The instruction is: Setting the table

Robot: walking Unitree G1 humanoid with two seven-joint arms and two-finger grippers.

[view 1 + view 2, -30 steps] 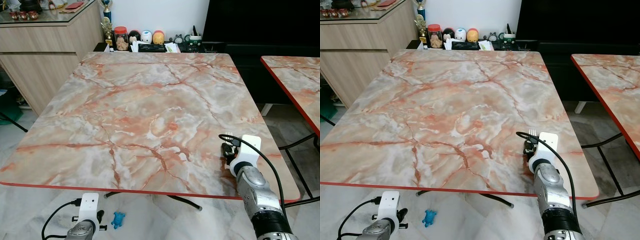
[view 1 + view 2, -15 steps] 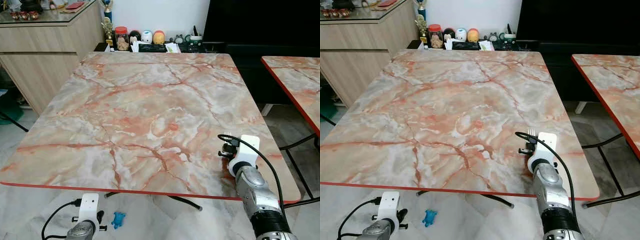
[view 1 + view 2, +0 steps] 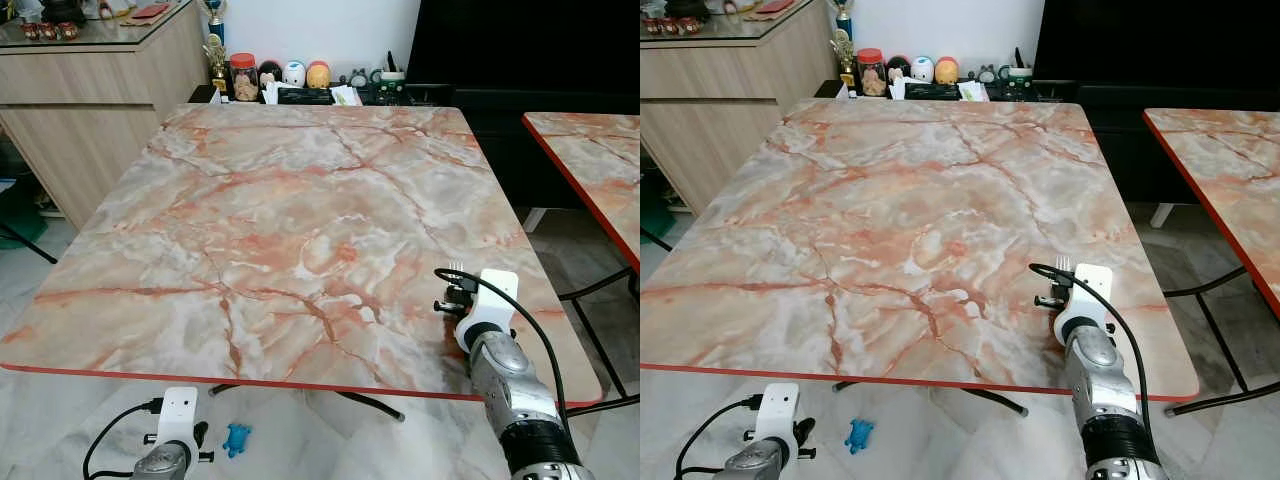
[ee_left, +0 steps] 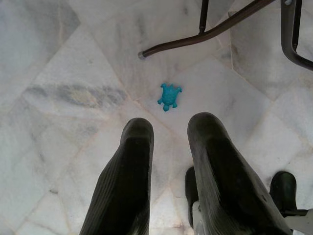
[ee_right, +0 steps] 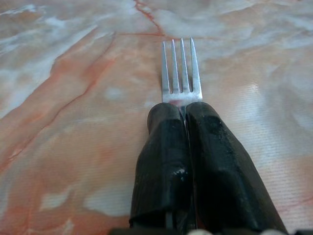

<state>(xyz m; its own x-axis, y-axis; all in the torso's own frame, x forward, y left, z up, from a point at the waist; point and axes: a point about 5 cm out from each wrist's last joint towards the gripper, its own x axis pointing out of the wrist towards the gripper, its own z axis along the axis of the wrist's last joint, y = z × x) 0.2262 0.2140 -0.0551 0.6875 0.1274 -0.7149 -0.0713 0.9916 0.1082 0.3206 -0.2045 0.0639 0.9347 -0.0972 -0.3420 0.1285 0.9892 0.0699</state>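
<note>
Currently the right hand (image 5: 182, 110), clamped on a fork (image 5: 181, 73), hovers low over the marble surface (image 3: 300, 200) near its front edge, seemingly ready to lift it.

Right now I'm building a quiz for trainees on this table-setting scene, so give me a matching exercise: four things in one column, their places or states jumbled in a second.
Things:
1. silver metal fork
2. small blue turtle-shaped toy
3. left gripper
4. orange-veined marble table

Places or states:
A. lying on the white floor tiles
B. bare top with a red edge
C. clamped between two black fingers, tines pointing out
D. hanging low over the floor, fingers apart

Pairs: 1-C, 2-A, 3-D, 4-B
</note>
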